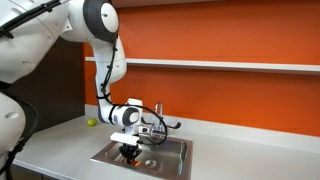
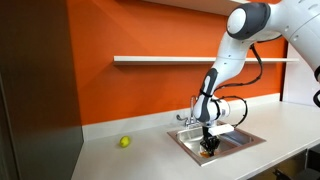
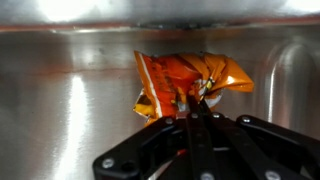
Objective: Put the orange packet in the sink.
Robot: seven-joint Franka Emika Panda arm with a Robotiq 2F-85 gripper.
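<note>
The orange packet is a crinkled orange pouch held inside the stainless-steel sink. My gripper is shut on the packet's lower edge, fingers pressed together. In both exterior views the gripper reaches down into the sink basin, and a bit of orange shows at its fingertips. The chrome faucet stands behind the basin.
A small yellow-green fruit lies on the pale grey countertop beside the sink. An orange wall with a white shelf stands behind. The sink walls are close around the gripper.
</note>
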